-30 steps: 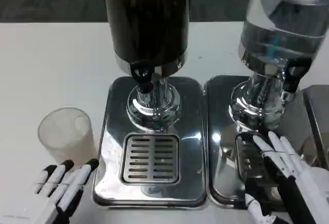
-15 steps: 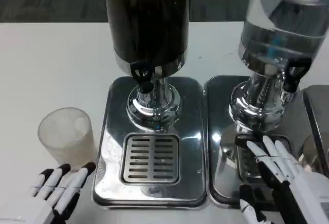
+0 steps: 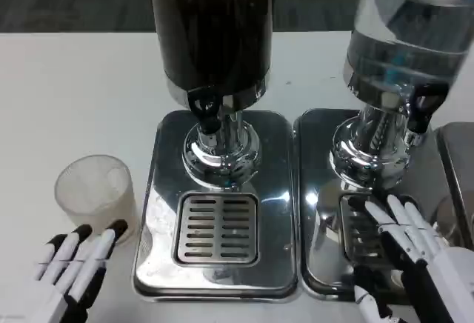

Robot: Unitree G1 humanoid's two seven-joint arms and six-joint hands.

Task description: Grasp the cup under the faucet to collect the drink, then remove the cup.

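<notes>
Since a second ago, my left hand (image 3: 70, 275) has stayed near the cup (image 3: 95, 192), fingers spread and holding nothing. That cup stands on the table (image 3: 74, 101), left of the dark dispenser's tray (image 3: 159, 212). My right hand (image 3: 418, 264) hovers open over the neighbouring tray (image 3: 318, 190).

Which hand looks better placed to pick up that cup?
The left hand, probably. It hovers open just in front of the cup, which stands on the table left of the dark dispenser. The right hand is over the other dispenser's tray.
</notes>
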